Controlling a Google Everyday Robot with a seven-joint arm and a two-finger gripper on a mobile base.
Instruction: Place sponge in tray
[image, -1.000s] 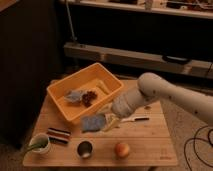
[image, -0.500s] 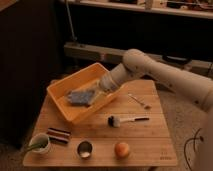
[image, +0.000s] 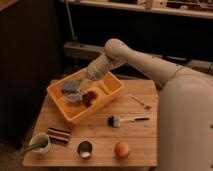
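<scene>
The white arm (image: 135, 57) reaches in from the 3 o'clock side and slants down toward 9 o'clock, ending over the orange tray (image: 107, 97). The end effector (image: 85, 85) hangs well above the tray, near its far rim; whether it is released or clenched cannot be told from this view. The grey-blue sponge (image: 70, 87) is above the tray, toward the tray's 10 o'clock corner, touching the end effector. A pale, roundish object (image: 74, 97) lies just at 6 o'clock of the sponge, and a dark reddish cluster (image: 89, 96) lies in the middle of the tray.

The tray rests tilted diagonally on the wooden tabletop (image: 130, 140), toward the tabletop's 10 o'clock part. At 4 o'clock of the tray lies a brush (image: 122, 120) with a dark handle, and at 3 o'clock a thin utensil (image: 140, 101). Along the tabletop's near edge stand a white cup with a green thing in it at 7 o'clock, a striped dark block (image: 59, 135) beside it, a small metal cup (image: 85, 149) at 6 o'clock, and an orange fruit (image: 122, 149) at 5 o'clock.
</scene>
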